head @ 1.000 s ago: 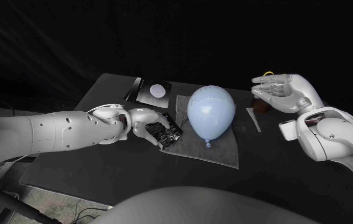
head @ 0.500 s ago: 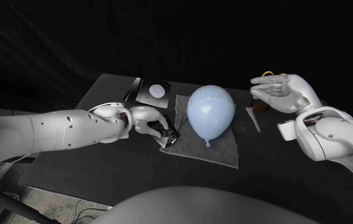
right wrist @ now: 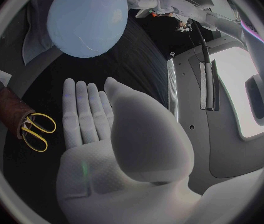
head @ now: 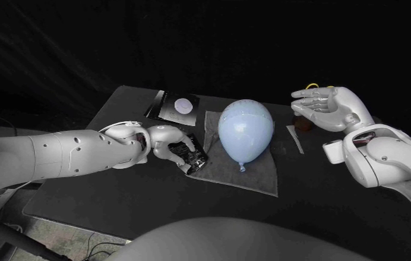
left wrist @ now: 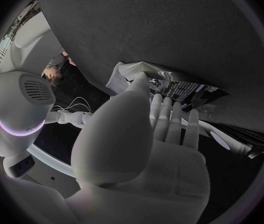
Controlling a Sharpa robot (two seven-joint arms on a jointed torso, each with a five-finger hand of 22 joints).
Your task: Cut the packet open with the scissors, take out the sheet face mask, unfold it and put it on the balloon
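The left hand (head: 167,144), left of centre in the head view, grips the crumpled dark packet (head: 190,156) between thumb and fingers, low over the table (head: 128,195) and just at the left edge of the grey cloth (head: 253,175). In the left wrist view the packet's printed side lies against the fingertips (left wrist: 164,107). The pale blue balloon (head: 246,129) lies on the cloth in the middle of the frame, its knot pointing toward the bottom edge, close beside the packet but apart from it. At the right of the frame the right hand (head: 332,109) is raised with its palm facing sideways, fingers straight and holding nothing. The right wrist view shows the yellow-handled scissors (right wrist: 35,130) standing in a brown holder (right wrist: 9,109) just beside that hand. A dark flat item with a pale round mark (head: 182,105) lies on the table at upper left of the balloon.
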